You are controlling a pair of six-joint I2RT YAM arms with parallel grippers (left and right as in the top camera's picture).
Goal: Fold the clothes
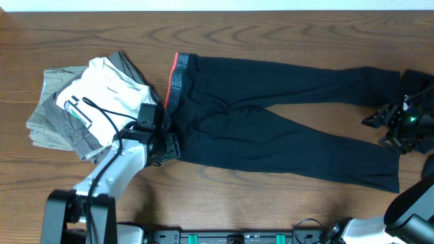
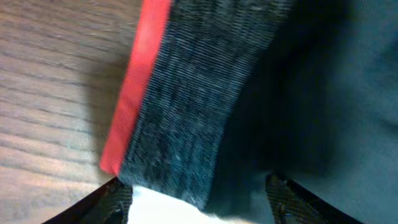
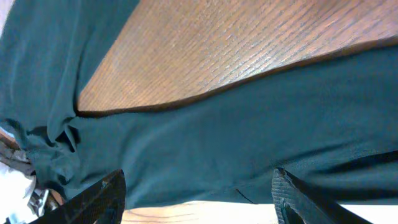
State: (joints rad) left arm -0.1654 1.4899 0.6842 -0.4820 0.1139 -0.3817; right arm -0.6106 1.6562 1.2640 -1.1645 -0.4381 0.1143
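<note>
Long black stretchy trousers (image 1: 224, 125): plain, no pattern; looked dark blue-green in right wrist view. Grey ribbed waistband (image 2: 186, 106) had thin lines close together. Coral red edge strip (image 2: 134, 87) was plain. Brown wooden table (image 1: 271, 34) showed wavy darker lines. Pile of folded grey and white clothes (image 1: 85, 102) had small green-black stripe.

Overhead is evenly lit and fairly bright, only soft shadows on the table (image 1: 68, 34) beside the trousers (image 1: 271, 115), whose black swallows most detail. Left wrist shot is close and blurry across the waistband (image 2: 180, 106); right wrist is sharper, woodgrain crisp above the trousers.
</note>
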